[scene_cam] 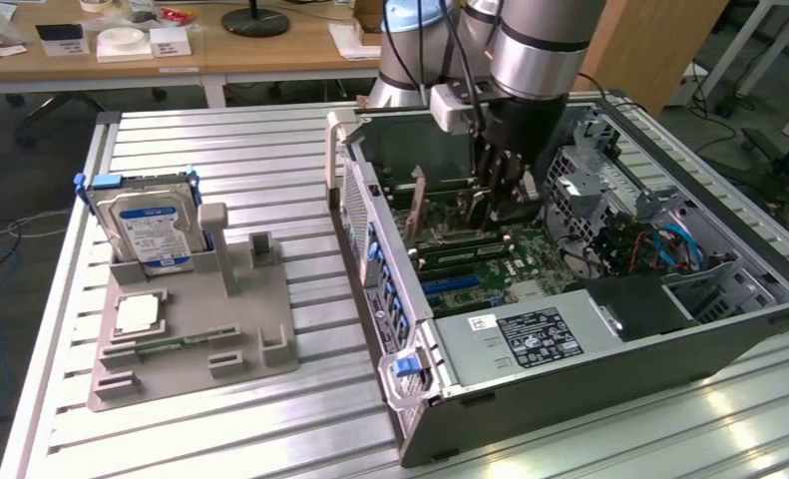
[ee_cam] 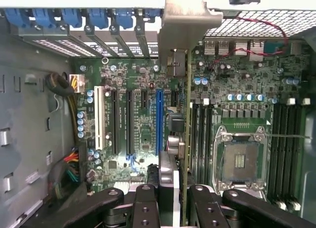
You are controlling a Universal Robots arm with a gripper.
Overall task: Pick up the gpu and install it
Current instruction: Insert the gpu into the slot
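Gpu (ee_cam: pixel 178 127), gripped edge-on in the narrowed pincer (ee_cam: pixel 173 198), hung over the motherboard slots (ee_cam: pixel 129 124); squaring it with one slot before pressing looked essential.

The surface (scene_cam: pixel 234 140) is a silvery metal top made of long grooved slats laid side by side, with a raised rim along its far edge. Two things rest directly on it. A flat grey holder tray (scene_cam: pixel 214 299) with upright posts lies toward the exterior view's left. A dark computer case (scene_cam: pixel 607 399) lies on its side toward the exterior view's right, its open face turned up. A strip of bare slats separates them.
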